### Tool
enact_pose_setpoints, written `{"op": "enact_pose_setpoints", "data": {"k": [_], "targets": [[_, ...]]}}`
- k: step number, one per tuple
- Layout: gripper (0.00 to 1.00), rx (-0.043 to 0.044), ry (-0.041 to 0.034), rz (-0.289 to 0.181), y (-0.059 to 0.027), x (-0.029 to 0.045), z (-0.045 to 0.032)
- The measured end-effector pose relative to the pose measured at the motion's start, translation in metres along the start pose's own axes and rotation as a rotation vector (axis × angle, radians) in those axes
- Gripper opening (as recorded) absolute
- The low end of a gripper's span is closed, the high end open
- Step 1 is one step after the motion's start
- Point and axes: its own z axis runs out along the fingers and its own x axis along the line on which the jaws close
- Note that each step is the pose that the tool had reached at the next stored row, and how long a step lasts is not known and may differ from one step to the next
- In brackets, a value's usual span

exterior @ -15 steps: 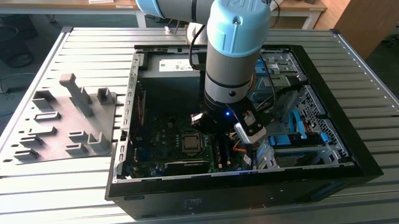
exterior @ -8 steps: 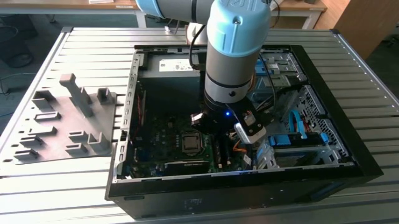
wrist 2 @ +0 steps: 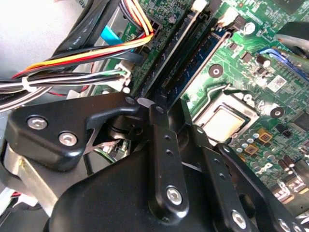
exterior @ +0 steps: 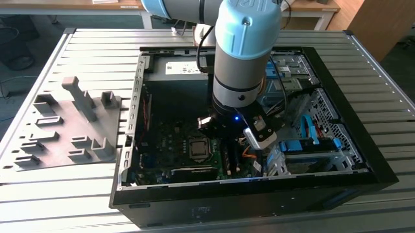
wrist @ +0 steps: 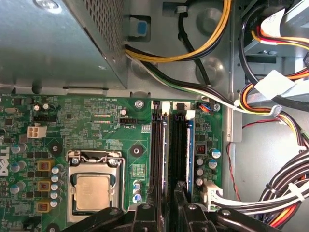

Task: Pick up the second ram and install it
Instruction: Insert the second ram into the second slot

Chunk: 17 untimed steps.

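Observation:
The second ram (wrist 2: pixel 198 63), a dark blue strip with black chips, stands on edge along a memory slot on the green motherboard (wrist 2: pixel 251 72), beside the processor socket (wrist 2: pixel 224 118). Its near end runs under my gripper (wrist 2: pixel 145 104), which hangs right over it. In the first wrist view my gripper (wrist: pixel 166 208) sits over the near end of the row of memory slots (wrist: pixel 174 145). In the exterior view the arm reaches down into the open computer case, and the gripper (exterior: pixel 243 141) is low over the board, just to that view's right of the processor socket (exterior: pixel 198 145).
The power supply (wrist: pixel 58 43) stands at the far end of the board. Bundles of coloured cables (wrist: pixel 280 193) crowd the side of the slots away from the socket. A drive cage with blue cables (exterior: pixel 311 136) fills the case on the exterior view's right. A grey moulded holder (exterior: pixel 65 126) lies outside the case.

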Motion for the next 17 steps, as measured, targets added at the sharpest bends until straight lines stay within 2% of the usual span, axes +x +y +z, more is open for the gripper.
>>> {"op": "enact_pose_setpoints", "data": {"k": [1, 6, 9, 11, 17], "targets": [[0.27, -0.0002, -0.0002, 0.0, 0.0001, -0.0001, -0.0019], [0.27, 0.003, -0.0002, 0.0, 0.001, -0.0007, -0.024], [0.27, 0.0101, 0.0, 0.0, 0.0017, -0.001, -0.0333], [0.27, 0.0179, 0.0001, -0.001, 0.0023, -0.0011, -0.0388], [0.26, 0.0592, 0.0007, -0.002, 0.0067, -0.0016, -0.0506]]}}
